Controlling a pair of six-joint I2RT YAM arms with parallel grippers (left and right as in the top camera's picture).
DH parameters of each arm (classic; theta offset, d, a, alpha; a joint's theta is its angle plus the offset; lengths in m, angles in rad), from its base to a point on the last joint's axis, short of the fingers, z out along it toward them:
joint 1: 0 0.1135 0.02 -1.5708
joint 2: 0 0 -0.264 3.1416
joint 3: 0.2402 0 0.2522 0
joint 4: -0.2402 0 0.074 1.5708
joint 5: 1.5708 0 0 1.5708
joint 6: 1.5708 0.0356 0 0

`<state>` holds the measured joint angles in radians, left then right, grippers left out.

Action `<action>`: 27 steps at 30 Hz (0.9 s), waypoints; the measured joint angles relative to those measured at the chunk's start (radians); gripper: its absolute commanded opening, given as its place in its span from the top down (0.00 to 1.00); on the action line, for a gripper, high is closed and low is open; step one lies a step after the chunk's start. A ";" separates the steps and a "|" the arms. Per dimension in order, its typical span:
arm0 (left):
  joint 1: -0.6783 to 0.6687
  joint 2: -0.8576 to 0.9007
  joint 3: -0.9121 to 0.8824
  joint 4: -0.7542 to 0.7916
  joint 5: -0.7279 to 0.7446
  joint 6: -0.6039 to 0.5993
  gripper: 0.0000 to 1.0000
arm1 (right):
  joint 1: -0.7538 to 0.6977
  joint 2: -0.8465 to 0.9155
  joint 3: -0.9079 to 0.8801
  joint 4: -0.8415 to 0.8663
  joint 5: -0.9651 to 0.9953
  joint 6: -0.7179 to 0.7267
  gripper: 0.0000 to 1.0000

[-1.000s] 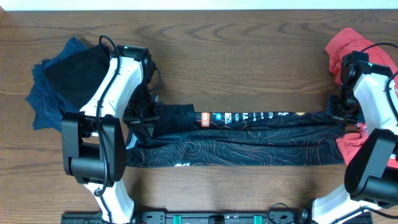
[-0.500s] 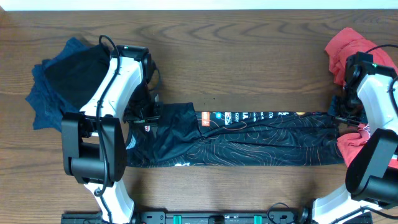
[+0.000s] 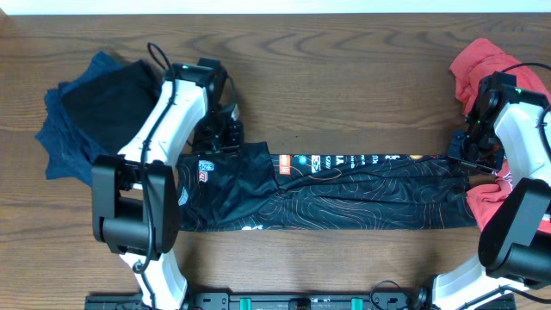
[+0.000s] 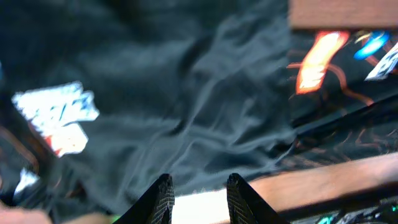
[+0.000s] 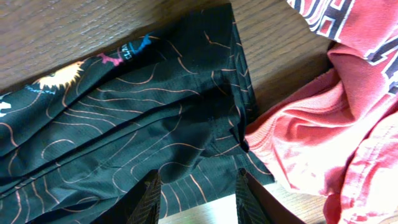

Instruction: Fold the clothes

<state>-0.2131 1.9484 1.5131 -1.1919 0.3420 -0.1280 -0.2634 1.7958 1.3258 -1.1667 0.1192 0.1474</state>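
Lettering runs in a white row along the upper edge of the black jersey (image 3: 344,194), beside an orange patch (image 3: 285,161), but it is too small to read from overhead. A white-and-red badge (image 4: 53,115) shows in the left wrist view, blurred beyond reading. The right wrist view catches a yellow sun-like emblem (image 5: 59,78) on the jersey's line-patterned cloth, and part of some white block letters (image 5: 336,12) on a red garment (image 5: 311,143), cut off by the frame.

The jersey lies as a long band across the near half of the table (image 3: 344,69), which is dark brown wood with a strong grain. A pale strip borders its far edge. A heap of dark blue and black clothes (image 3: 77,120) sits at the left end.

The left claw (image 4: 200,199) hangs over the jersey's left end, jaws apart and holding nothing. The right claw (image 5: 198,202) stands at the right end, jaws likewise apart, gripping nothing, with the red garment touching the jersey just beside it.
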 measured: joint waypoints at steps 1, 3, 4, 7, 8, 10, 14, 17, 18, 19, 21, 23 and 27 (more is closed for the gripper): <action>-0.009 0.000 0.000 0.016 0.000 -0.007 0.69 | 0.000 0.000 0.000 0.000 -0.001 0.000 0.62; -0.028 0.000 0.000 0.051 0.000 -0.027 0.62 | 0.000 0.000 0.000 0.000 -0.008 0.000 0.61; -0.035 0.000 0.000 0.065 0.000 -0.031 0.61 | 0.000 0.000 0.000 0.000 -0.009 0.000 0.61; -0.065 0.000 0.000 0.109 -0.002 -0.065 0.56 | 0.000 0.000 0.000 0.000 -0.014 0.000 0.60; -0.078 0.000 0.000 0.119 -0.009 -0.084 0.54 | 0.000 0.000 0.000 -0.001 -0.014 0.000 0.60; -0.096 0.002 0.000 0.127 -0.017 -0.109 0.53 | 0.000 0.000 0.000 -0.003 -0.015 0.000 0.59; -0.131 0.026 0.000 0.148 -0.028 -0.146 0.53 | 0.000 0.000 0.000 -0.006 -0.015 0.000 0.59; -0.156 0.060 0.000 0.183 -0.032 -0.164 0.53 | 0.000 0.000 0.000 -0.007 -0.015 0.000 0.58; -0.163 0.069 0.000 0.195 -0.034 -0.165 0.52 | 0.000 0.000 0.000 -0.007 -0.015 0.000 0.58; -0.172 0.080 0.000 0.209 -0.035 -0.168 0.53 | 0.000 0.000 0.000 -0.008 -0.015 0.000 0.58; -0.186 0.096 0.000 0.225 -0.035 -0.169 0.52 | 0.000 0.000 0.000 -0.009 -0.015 0.000 0.58; -0.198 0.109 0.000 0.236 -0.034 -0.170 0.53 | 0.000 0.000 0.000 -0.013 -0.015 0.000 0.58; -0.206 0.131 0.000 0.238 -0.051 -0.185 0.53 | 0.000 0.000 0.000 -0.015 -0.015 0.000 0.57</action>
<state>-0.4191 2.0792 1.5131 -0.9535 0.2909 -0.3126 -0.2634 1.7958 1.3258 -1.1816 0.1040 0.1474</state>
